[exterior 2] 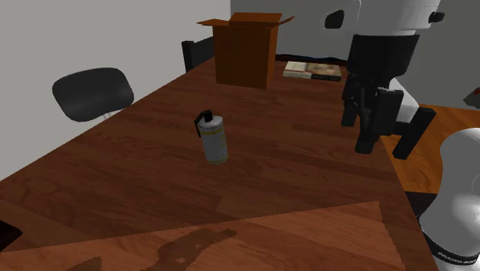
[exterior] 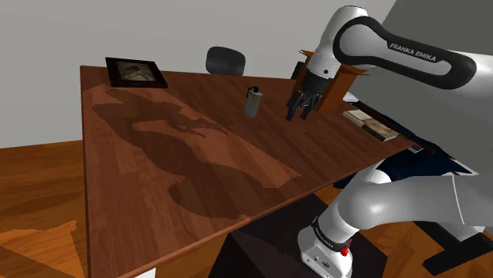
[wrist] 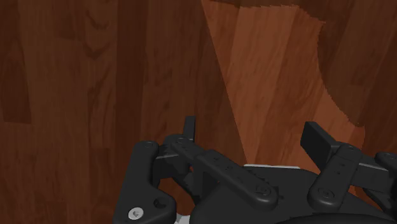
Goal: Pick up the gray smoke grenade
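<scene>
The gray smoke grenade (exterior: 253, 103) stands upright on the wooden table (exterior: 174, 166), a pale cylinder with a dark lever on top. In the second exterior view the grenade (exterior 2: 214, 139) stands alone near the table's middle. My gripper (exterior: 298, 115) hangs above the table to the shoulder view's right of the grenade, a short gap away and not touching it. In the second exterior view the gripper (exterior 2: 359, 132) is far to the grenade's right. The wrist view shows the gripper (wrist: 253, 133) open, its fingers (wrist: 316, 137) apart with only the table's wood (wrist: 95, 76) beyond them.
An open cardboard box (exterior 2: 246, 50) and flat books (exterior 2: 311, 71) sit at the table's far end behind the gripper. A framed picture (exterior: 136, 73) lies at the far corner. A dark chair (exterior 2: 92, 92) stands beside the table. A patch (exterior: 197, 158) of light falls on the wood.
</scene>
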Available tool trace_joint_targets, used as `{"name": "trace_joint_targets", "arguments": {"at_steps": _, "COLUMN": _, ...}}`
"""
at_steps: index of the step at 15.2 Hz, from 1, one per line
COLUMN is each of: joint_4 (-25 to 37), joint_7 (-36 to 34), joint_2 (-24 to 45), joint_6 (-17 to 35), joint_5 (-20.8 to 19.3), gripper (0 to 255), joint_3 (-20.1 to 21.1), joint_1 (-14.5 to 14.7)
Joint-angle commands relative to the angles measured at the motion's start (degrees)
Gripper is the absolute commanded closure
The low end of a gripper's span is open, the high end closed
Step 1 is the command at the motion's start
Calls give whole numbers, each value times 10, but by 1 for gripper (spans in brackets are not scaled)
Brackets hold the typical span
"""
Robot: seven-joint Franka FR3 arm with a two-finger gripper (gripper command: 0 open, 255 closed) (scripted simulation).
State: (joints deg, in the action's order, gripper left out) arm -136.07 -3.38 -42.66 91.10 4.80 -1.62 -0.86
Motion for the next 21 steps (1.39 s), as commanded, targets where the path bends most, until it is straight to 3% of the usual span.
{"name": "trace_joint_targets", "arguments": {"at_steps": 1, "joint_4": 0, "joint_7": 0, "joint_2": 0, "joint_6": 0, "joint_5": 0, "gripper": 0, "joint_3": 0, "joint_1": 0}}
{"name": "trace_joint_targets", "arguments": {"at_steps": 11, "joint_4": 142, "joint_7": 71, "joint_2": 218, "joint_6": 70, "joint_5": -40, "gripper": 0, "joint_3": -38, "joint_1": -9}}
{"name": "trace_joint_targets", "arguments": {"at_steps": 21, "joint_4": 359, "joint_7": 132, "joint_2": 442, "joint_6": 77, "joint_5": -51, "gripper": 0, "joint_3": -62, "joint_1": -20}}
